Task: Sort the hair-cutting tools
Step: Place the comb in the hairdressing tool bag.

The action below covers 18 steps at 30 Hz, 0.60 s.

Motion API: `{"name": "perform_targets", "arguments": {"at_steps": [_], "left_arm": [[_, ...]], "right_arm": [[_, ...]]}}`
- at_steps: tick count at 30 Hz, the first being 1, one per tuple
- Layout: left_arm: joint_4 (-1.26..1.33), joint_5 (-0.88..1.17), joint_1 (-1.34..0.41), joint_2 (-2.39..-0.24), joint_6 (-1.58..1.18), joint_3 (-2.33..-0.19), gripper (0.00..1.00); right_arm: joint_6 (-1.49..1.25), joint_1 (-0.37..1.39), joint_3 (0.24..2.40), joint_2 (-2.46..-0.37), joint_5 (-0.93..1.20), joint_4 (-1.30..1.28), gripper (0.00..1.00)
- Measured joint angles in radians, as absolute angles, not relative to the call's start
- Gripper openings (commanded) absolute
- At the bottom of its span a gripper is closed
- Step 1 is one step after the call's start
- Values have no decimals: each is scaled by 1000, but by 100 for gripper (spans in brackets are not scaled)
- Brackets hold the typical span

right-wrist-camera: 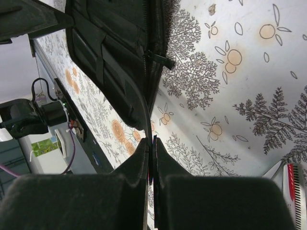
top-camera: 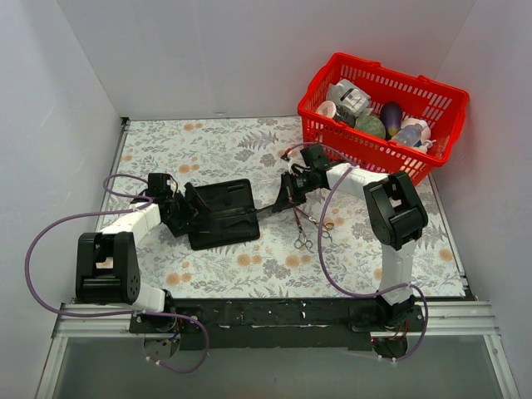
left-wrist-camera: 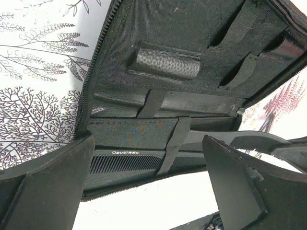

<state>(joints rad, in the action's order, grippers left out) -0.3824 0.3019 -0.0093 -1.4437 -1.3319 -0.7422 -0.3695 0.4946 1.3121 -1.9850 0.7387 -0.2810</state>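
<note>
The black comb (top-camera: 268,208) is held at one end in my shut right gripper (top-camera: 288,196). Its toothed end lies under a strap inside the open black case (top-camera: 220,212). In the left wrist view the comb (left-wrist-camera: 127,163) sits in the case's lower flap (left-wrist-camera: 158,57), just ahead of my open, empty left gripper (left-wrist-camera: 148,141). In the right wrist view the right gripper (right-wrist-camera: 151,143) pinches the comb (right-wrist-camera: 145,112) edge-on, and the comb runs up to the case (right-wrist-camera: 110,52). Two silver scissors (top-camera: 302,239) (top-camera: 321,223) lie on the cloth near the right arm.
A red basket (top-camera: 366,154) with bottles and egg-shaped items stands at the back right. White walls enclose the floral tablecloth (top-camera: 216,141). Purple cables loop beside both arms. The black base rail (top-camera: 274,312) runs along the near edge.
</note>
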Motion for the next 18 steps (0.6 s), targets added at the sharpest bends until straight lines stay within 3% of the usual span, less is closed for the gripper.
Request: {"name": "perform_targets", "arguments": {"at_steps": [18], "left_arm": [[-382,302,-9,-1444,-1332,-742,98]], "right_arm": [[-468,551,1380,-2091,748,-215,1]]}}
